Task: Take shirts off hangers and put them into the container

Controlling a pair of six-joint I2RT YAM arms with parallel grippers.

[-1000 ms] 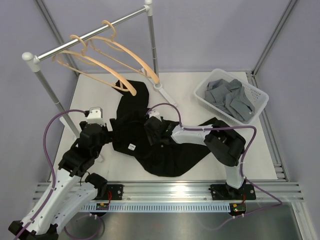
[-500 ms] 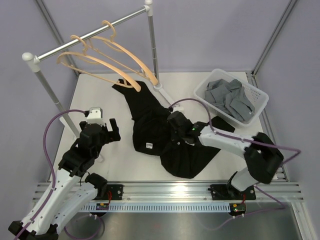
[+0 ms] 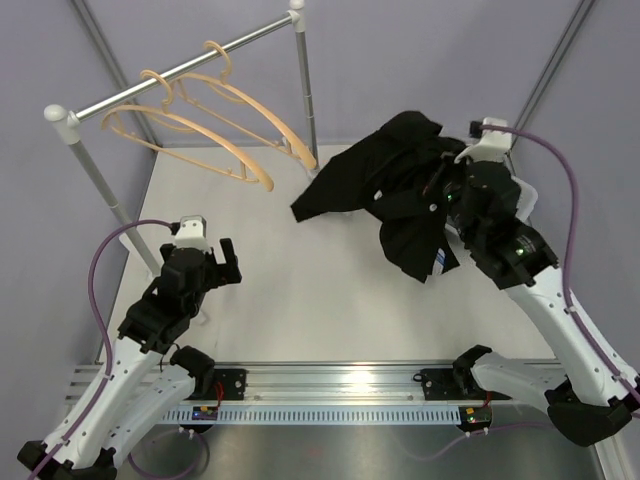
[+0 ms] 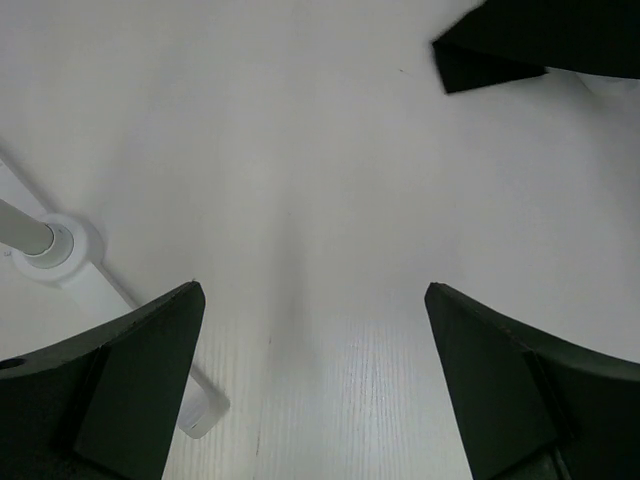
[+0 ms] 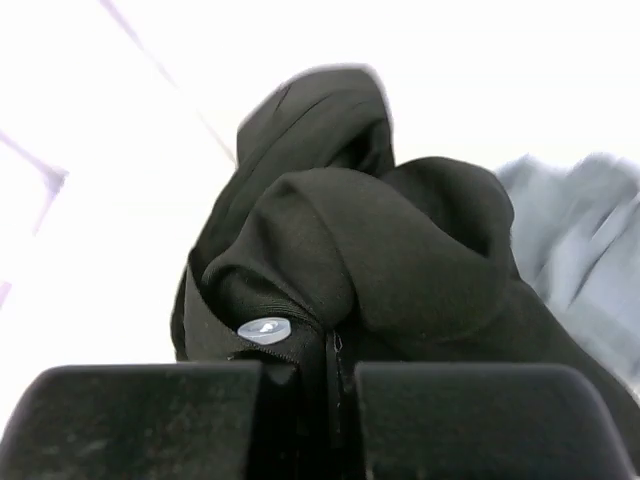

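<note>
Up off the worktop's (image 3: 300, 310) middle since a second ago, the black shirt (image 3: 400, 190) now hangs bunched over the far right corner. The right gripper (image 5: 330, 375) is clenched tight on a fold of it, with the grey shirt (image 5: 590, 230) just behind. Near the left edge the left gripper (image 4: 312, 295) gapes wide, holding nothing. Both hangers (image 3: 200, 125) hang bare on the rail (image 3: 170, 75).

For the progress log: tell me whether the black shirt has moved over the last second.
Yes. The black shirt has moved from spread out below the rack post to lifted up on its right, bunched in the right gripper.
</note>
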